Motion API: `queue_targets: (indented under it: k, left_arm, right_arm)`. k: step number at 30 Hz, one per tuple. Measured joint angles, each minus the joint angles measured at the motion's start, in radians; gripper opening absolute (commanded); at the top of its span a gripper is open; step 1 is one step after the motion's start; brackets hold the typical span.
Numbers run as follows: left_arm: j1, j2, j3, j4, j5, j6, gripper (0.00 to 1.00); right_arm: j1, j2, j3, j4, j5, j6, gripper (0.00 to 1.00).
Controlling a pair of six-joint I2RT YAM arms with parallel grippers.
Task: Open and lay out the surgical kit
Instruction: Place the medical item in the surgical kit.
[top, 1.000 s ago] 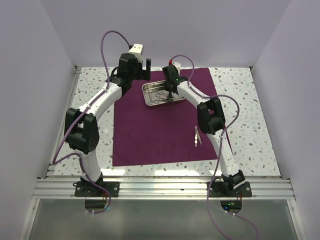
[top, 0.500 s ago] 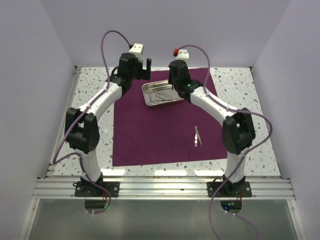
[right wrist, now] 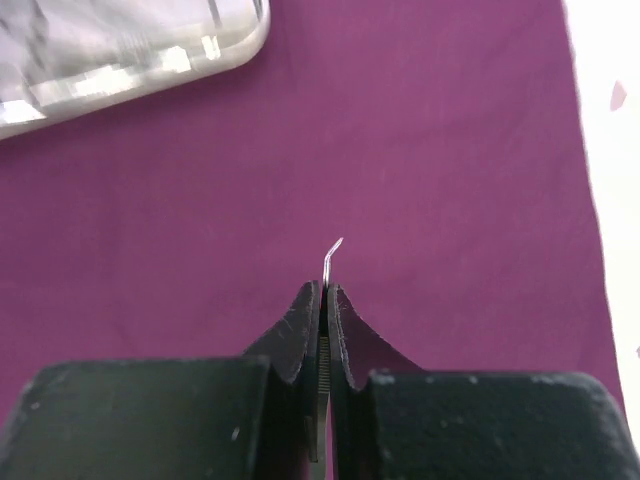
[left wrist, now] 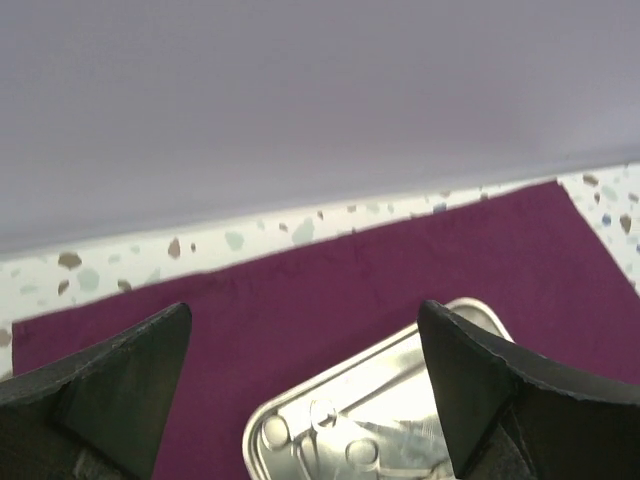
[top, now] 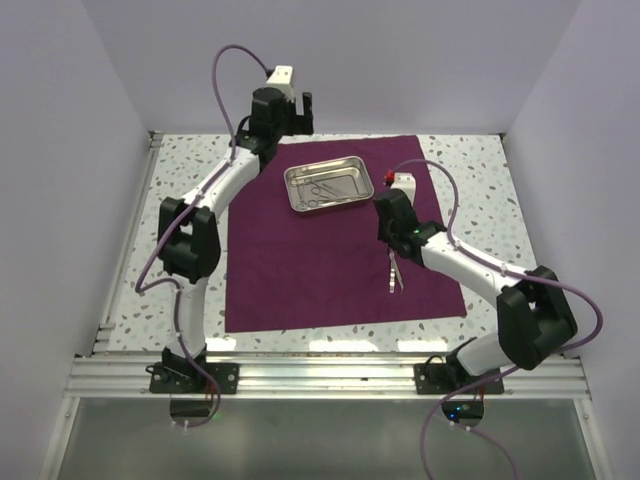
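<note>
The dark purple cloth [top: 300, 265] lies spread flat on the table. The shiny steel tray [top: 292, 190] sits at its far end, with silver scissors and forceps [top: 322, 189] inside. A small silver instrument [top: 392, 272] lies on the cloth at the right. My right gripper [top: 392, 240] hovers just beyond it. In the right wrist view it [right wrist: 327, 288] is shut on thin silver tweezers [right wrist: 331, 256] with a bent tip, above the cloth [right wrist: 450, 150]. My left gripper [left wrist: 305, 310] is open and empty, high behind the tray [left wrist: 330, 385].
White speckled tabletop [top: 480, 180] surrounds the cloth. Pale walls enclose the back and both sides. A metal rail [top: 320, 375] runs along the near edge. The tray's corner [right wrist: 215, 50] shows at the top left of the right wrist view.
My right gripper has moved from over the tray toward the near right of the cloth. My left gripper has shifted right and back, behind the tray.
</note>
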Motion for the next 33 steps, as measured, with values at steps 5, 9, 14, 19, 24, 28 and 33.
queue_targets:
  k: [5,9,14,19,24,28,33]
  left_arm:
    - [0.002,0.136,0.201,0.106,-0.038,-0.003,0.99]
    - [0.006,0.22,0.307,0.187,-0.051,-0.008,0.99]
    - [0.007,0.204,0.218,0.335,-0.066,-0.021,0.99]
    - [0.008,0.196,0.193,0.348,-0.114,-0.074,0.99]
    - [0.007,0.201,0.325,0.214,-0.148,-0.123,0.99]
    - [0.008,0.179,0.354,0.099,-0.156,-0.149,0.99]
    - [0.007,0.173,0.359,-0.081,-0.136,-0.183,0.94]
  right_arm:
    - [0.0,0.0,-0.069,-0.061,-0.079,-0.005,0.0]
    - [0.0,-0.001,-0.07,-0.116,-0.116,-0.024,0.0]
    - [-0.006,0.0,-0.042,-0.217,-0.116,-0.038,0.0]
    - [-0.011,-0.016,-0.024,-0.301,-0.15,-0.015,0.72]
    - [-0.012,-0.027,0.038,-0.408,-0.173,-0.008,0.92]
    - [-0.013,-0.024,0.159,-0.52,-0.173,-0.014,0.92]
    - [-0.018,0.045,0.499,-0.666,-0.163,-0.049,0.92]
